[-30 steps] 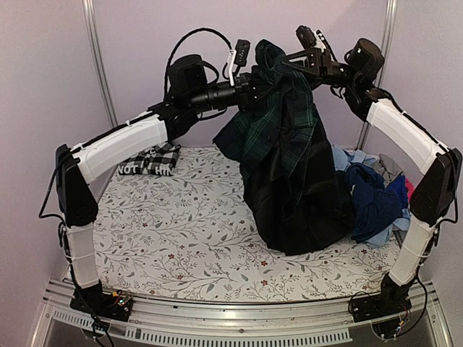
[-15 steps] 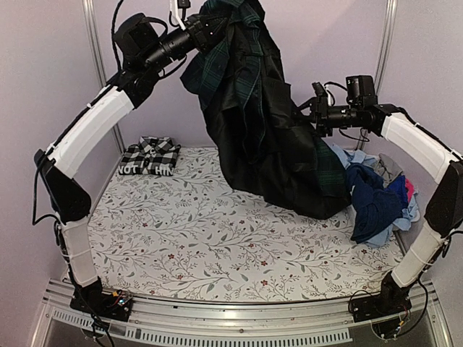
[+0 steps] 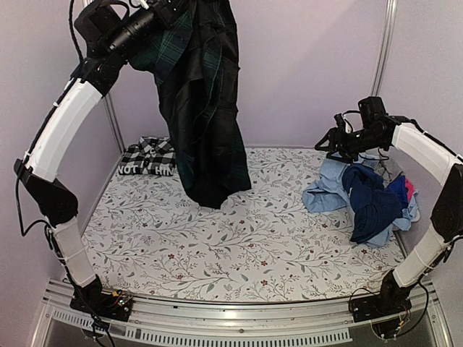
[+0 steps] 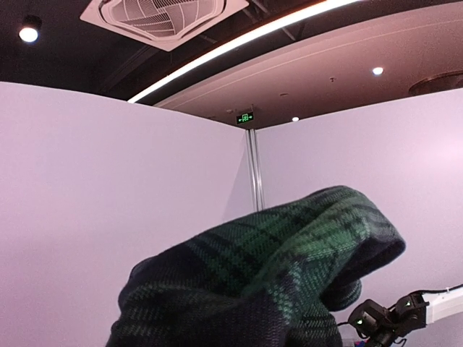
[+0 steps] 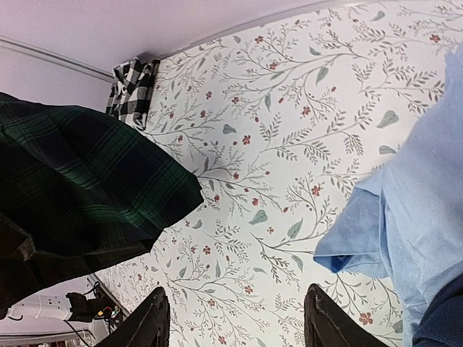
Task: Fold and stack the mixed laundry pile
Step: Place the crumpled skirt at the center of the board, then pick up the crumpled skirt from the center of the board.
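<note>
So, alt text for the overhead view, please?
The left end effector holds a dark green plaid garment aloft over the floral table covering. The right end effector hangs open near a pile of blue clothes; a checked shirt lies back left.

Right gripper, jaws apart, over floral covering between dark plaid garment and light blue piece
</note>
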